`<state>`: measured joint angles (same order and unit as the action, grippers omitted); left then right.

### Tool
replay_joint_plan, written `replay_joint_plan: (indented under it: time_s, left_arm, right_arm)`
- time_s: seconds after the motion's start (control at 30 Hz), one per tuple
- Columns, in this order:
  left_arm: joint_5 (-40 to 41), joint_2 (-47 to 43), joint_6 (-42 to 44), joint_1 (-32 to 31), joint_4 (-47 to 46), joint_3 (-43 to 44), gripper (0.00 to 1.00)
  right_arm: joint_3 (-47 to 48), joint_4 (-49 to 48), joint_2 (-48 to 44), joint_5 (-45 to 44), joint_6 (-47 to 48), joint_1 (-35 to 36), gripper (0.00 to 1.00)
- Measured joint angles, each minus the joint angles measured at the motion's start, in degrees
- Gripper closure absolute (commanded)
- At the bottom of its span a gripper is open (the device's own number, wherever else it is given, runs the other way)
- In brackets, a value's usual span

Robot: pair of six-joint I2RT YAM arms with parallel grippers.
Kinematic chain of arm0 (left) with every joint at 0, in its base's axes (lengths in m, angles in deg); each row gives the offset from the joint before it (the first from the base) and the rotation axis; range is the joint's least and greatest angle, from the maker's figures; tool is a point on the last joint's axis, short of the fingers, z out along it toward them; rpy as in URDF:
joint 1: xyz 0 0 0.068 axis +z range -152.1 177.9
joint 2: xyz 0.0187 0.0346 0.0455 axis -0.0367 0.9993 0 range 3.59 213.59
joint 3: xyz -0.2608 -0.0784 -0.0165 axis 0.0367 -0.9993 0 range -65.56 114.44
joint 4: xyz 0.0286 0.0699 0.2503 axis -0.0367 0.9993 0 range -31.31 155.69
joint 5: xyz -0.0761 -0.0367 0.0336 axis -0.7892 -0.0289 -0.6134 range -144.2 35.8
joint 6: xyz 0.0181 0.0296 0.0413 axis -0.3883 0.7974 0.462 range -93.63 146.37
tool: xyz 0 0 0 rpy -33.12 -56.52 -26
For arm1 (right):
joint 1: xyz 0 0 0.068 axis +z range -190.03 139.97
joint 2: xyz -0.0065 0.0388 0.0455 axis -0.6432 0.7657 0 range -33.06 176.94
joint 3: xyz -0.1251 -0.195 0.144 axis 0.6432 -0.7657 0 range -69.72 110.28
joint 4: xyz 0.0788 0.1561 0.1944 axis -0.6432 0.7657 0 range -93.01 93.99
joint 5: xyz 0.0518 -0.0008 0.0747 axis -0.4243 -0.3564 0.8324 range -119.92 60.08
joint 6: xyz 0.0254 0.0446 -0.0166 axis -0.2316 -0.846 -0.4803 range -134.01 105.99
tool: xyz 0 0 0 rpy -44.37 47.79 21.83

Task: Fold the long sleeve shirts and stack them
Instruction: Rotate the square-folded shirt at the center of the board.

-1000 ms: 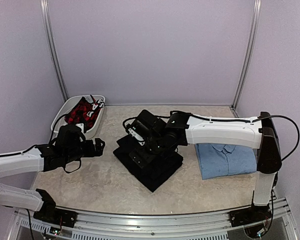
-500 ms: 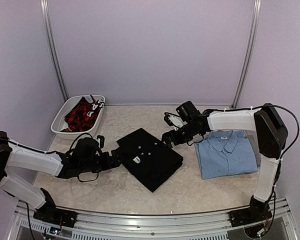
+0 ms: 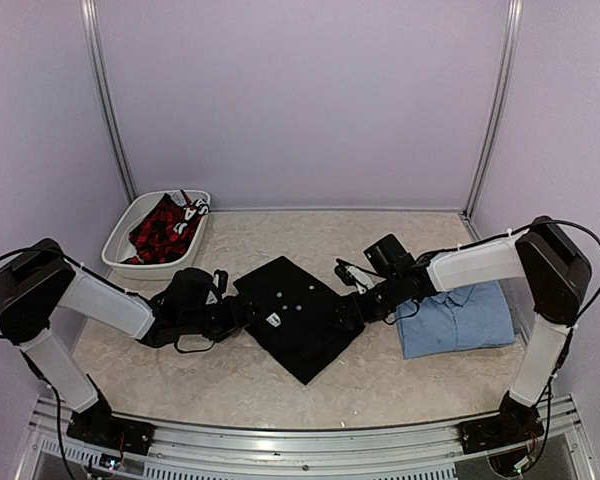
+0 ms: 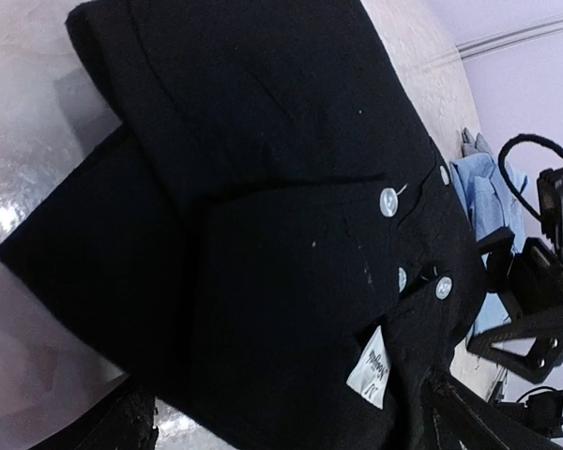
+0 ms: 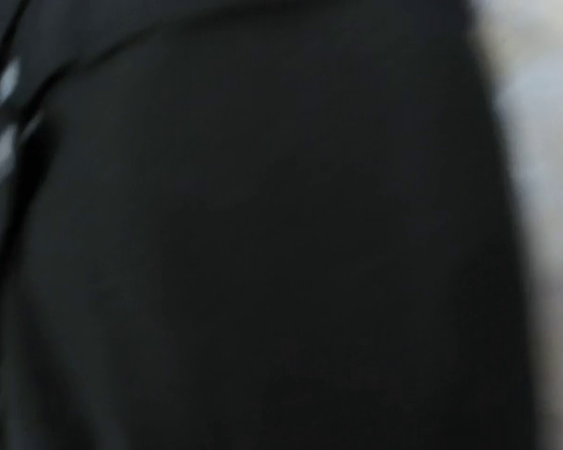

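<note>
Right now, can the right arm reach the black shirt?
Probably yes. Its pincer sits right at the edge of the black shirt, on the side near the blue shirt, and nothing seems to lie in between.

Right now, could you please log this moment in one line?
left gripper: open | right gripper: open | black shirt: folded, both grippers at edges | blue shirt: folded

Left arm [image 3: 100, 300], right arm [image 3: 475, 265]: white tube links, bulky black rounded housings at elbows. Wrists black, boxy, camera blocks on top. Left gripper [image 3: 238, 312], right gripper [image 3: 352, 306]: mostly black, two fingers each. Thin black cables [image 3: 583, 245] loop off elbows, run along white links. Bases [image 3: 98, 428] black, white lower links above them
</note>
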<state>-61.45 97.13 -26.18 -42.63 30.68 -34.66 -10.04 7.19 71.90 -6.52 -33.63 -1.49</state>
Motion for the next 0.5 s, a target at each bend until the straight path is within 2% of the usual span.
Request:
replay_joint_plan:
  time_s: [0.23,0.5]
  left_arm:
    - [-3.1,5.5,3.3,2.9,3.4,8.5,0.12]
    - [-6.0,13.4,10.0,7.5,9.6,21.8,0.13]
  right_arm:
    - [-1.9,-0.5,-3.3,-5.1,-2.5,10.4,0.07]
    - [2.1,2.0,-0.5,-11.7,-2.8,21.9,0.07]
